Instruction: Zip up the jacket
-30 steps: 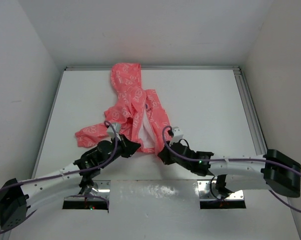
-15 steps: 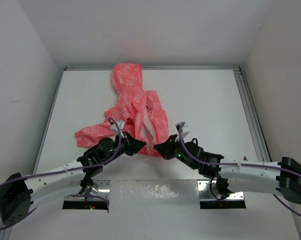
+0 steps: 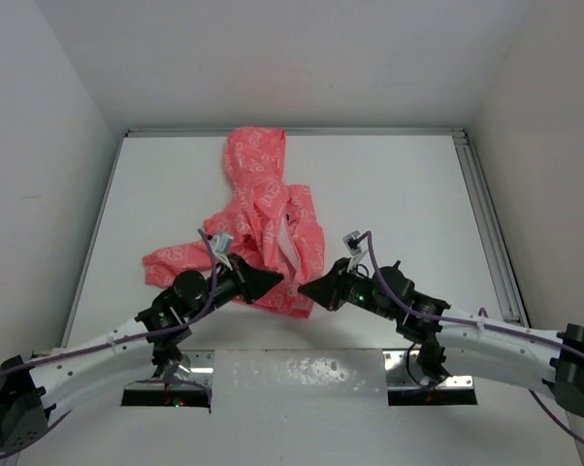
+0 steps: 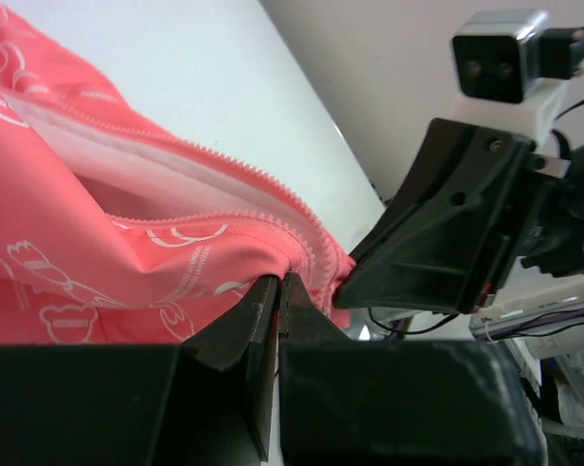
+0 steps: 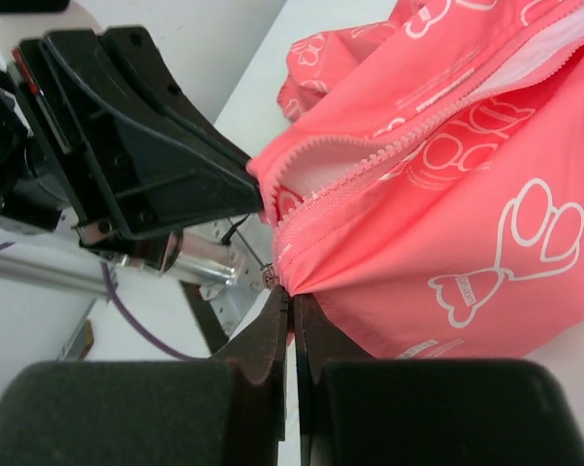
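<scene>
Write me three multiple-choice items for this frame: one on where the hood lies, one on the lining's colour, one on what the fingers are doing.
1. Where does the hood of the jacket lie?
A at the far edge of the table
B at the near edge
C off the right side

2. What colour is the lining between the halves of the zipper?
A black
B white
C blue

3. How do the left fingers and right fingers stand?
A both wide open
B only the left shut
C both shut on the jacket's bottom edge

Key:
1 A, the top view shows the hood at the far end.
2 B, white shows between the teeth.
3 C, each wrist view shows closed fingers pinching fabric.
</scene>
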`<state>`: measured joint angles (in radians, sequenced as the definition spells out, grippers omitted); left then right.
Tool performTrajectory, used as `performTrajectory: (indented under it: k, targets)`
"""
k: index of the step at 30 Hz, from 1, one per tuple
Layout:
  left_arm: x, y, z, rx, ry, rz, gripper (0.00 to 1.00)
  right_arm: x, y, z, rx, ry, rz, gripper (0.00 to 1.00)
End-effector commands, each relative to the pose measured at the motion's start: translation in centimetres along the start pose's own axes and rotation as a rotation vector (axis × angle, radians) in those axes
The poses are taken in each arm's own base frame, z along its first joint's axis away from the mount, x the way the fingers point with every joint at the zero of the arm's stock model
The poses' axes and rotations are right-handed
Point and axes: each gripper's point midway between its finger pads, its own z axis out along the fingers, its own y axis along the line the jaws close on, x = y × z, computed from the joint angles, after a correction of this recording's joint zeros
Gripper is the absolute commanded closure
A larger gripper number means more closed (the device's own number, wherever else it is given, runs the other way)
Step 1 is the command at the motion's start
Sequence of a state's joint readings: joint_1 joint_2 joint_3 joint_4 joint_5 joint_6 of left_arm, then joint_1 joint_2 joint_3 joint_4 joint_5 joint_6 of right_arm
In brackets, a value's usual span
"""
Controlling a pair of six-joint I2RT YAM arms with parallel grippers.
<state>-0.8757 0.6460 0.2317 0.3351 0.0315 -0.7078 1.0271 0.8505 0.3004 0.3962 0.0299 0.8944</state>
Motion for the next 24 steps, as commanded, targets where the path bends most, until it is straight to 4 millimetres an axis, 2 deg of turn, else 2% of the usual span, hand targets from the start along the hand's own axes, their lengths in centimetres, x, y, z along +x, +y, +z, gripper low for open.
performTrajectory:
  k: [1,8,24]
  targets:
    - [-1.5,-2.1,-0.5,0.077,-0.033,0.007,1.0,-0.6,2.0,-0.4,-0.104,-0.011,0.014,1.0]
    - [-0.9,-2.6,-0.7,0.114,-0.016,-0.005,1.0,-1.3,2.7,-0.4,-0.151,-0.049,0.023,1.0]
    - [0.2,-1.7,-0.9,0.099,0.013,-0.01,1.0,-1.9,2.0,-0.6,-0.106,-0.074,-0.008,1.0]
